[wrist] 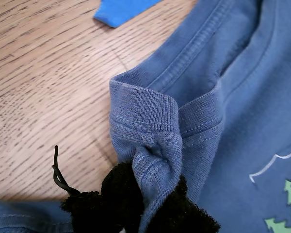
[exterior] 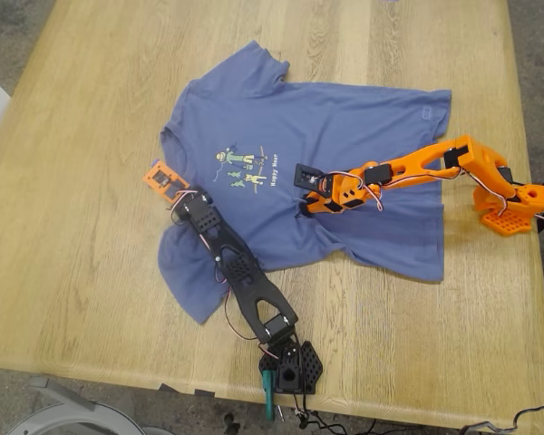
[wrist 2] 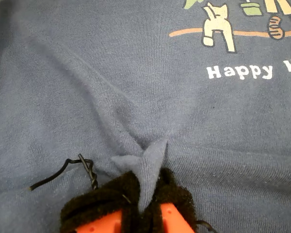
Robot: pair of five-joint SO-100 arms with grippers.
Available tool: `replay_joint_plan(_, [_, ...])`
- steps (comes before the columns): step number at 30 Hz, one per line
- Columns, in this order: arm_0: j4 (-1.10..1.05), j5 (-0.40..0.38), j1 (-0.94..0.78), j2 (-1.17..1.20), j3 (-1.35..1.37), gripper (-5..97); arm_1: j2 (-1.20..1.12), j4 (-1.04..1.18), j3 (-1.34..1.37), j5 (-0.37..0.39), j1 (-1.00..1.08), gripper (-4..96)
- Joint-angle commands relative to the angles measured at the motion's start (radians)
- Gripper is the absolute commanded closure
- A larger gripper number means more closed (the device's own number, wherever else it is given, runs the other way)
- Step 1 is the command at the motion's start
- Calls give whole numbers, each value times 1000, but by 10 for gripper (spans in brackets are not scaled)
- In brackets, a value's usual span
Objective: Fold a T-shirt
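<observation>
Wooden surface (exterior: pixel 72 227) holds the T-shirt (exterior: pixel 363 136), lying flat. My first gripper (wrist: pixel 145 213) pinches its collar (wrist: pixel 150 121). My second gripper (wrist 2: pixel 140 213) pinches a small fold mid-chest. That tiny pinch could slip out, or pulling could bunch the cloth.

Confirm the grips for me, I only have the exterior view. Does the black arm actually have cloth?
Observer: Yes. The first wrist view shows my first gripper shut on the T-shirt, pinching its ribbed collar.
Operator: And the orange arm?
Observer: My second gripper is shut on a small peak of chest fabric, close to the white lettering.
Operator: Is the collar off the wood?
Observer: I cannot tell the height. The collar is curled over at the pads, with the bare table right beside it.
</observation>
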Motion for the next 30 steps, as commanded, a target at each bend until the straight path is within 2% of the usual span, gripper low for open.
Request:
replay_joint_plan(1, [17,-12,26,227,-49,913,-5,3,-18,5,6,913])
replay_joint_plan(30, [199,-17,164,469,-49,918,3,8,-189,5,172,914])
